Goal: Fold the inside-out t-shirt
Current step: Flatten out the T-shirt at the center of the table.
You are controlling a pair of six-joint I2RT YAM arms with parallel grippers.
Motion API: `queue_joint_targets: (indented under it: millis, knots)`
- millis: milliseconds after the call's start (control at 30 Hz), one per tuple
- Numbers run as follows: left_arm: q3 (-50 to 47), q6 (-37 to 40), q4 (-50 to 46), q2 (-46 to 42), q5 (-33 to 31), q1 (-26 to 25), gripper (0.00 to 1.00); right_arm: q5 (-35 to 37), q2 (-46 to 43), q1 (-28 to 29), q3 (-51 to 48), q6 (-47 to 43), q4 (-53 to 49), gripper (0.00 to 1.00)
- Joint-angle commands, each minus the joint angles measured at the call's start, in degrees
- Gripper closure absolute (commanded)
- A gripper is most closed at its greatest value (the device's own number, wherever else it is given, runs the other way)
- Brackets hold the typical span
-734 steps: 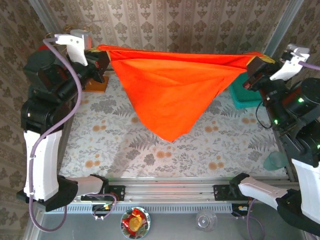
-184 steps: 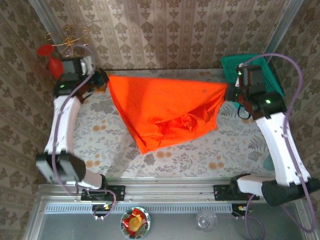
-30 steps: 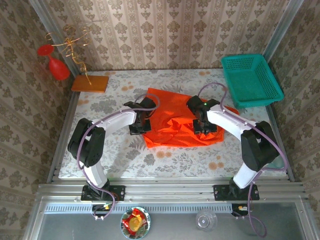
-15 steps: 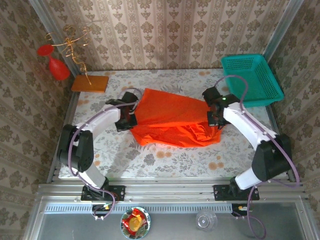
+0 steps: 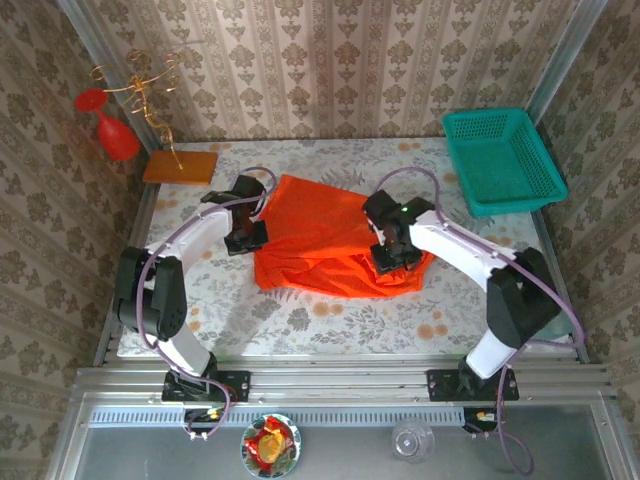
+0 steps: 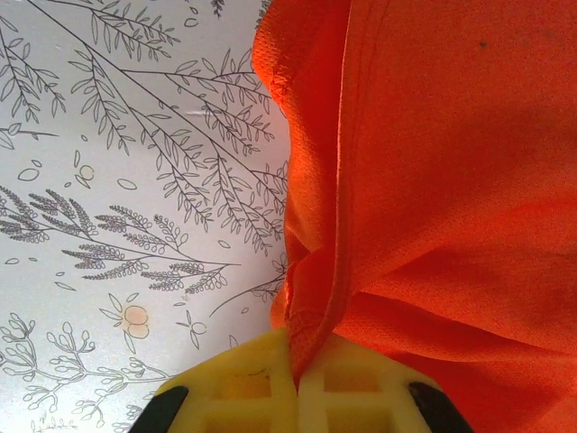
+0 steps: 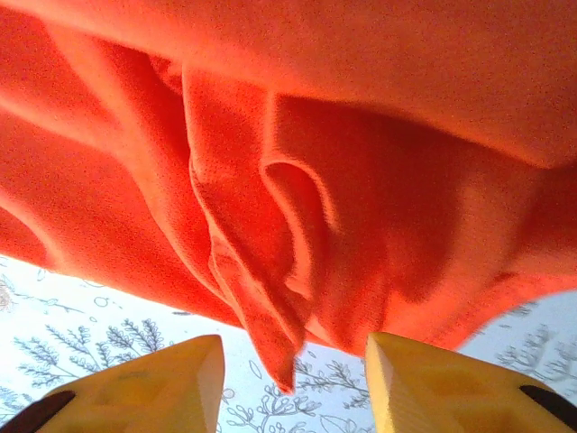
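The inside-out t-shirt lies bunched and creased on the middle of the flowered table, bright orange-red. My left gripper sits at its left edge. In the left wrist view the yellow fingers are shut on a hemmed fold of the t-shirt, which stretches away from them. My right gripper hangs over the rumpled right part. In the right wrist view the gripper is open, and a hanging fold of the t-shirt dips between the fingers without touching them.
A teal basket stands at the back right. An orange wooden board with a wire stand and a red cone ornament is at the back left. A pale cup sits at the table's right edge.
The left gripper pulled the shirt's left edge outward and stayed shut on it. The right gripper swung out to the right, came back toward the middle and opened its jaws.
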Motion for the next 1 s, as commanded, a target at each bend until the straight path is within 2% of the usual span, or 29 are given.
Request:
queue_joint_targets:
  millis: [0, 267, 400, 433, 567, 700, 867, 967]
  knots:
    - [1.6, 1.5, -1.09, 0.08, 0.53, 0.48, 1.0, 0.64, 2.11, 0.16, -1.1, 0.97, 0.54, 0.55]
    - [1.04, 1.96, -1.0, -0.58, 0.53, 1.84, 1.0, -4.01, 2.43, 0.16, -2.19, 3.13, 0.02, 0.67]
    - [1.28, 2.1, -1.0, -1.09, 0.42, 2.39, 1.0, -0.71, 0.48, 0.11, -1.76, 4.52, -2.02, 0.96]
    - [1.43, 2.1, -1.24, -1.46, 0.05, 2.59, 1.0, 0.71, -0.63, 0.03, -0.93, 4.84, -3.19, 0.99]
    - [1.36, 2.79, -1.18, -4.89, -1.4, 5.26, 1.0, 6.47, -7.17, -2.07, 5.94, 4.79, -10.4, 1.0]
    - [2.02, 4.78, -0.4, -9.2, 0.05, 11.77, 1.0, 10.78, -13.14, -6.48, 14.29, 1.95, -17.83, 1.0]
    - [6.16, 7.3, 0.03, -13.49, 5.62, 20.17, 1.0, 15.09, -19.01, -14.2, 24.45, -1.63, -24.43, 1.0]
    - [9.56, 8.58, 0.93, -16.05, 11.35, 23.2, 1.0, 16.07, -20.6, -15.82, 31.01, -2.87, -26.79, 1.0]
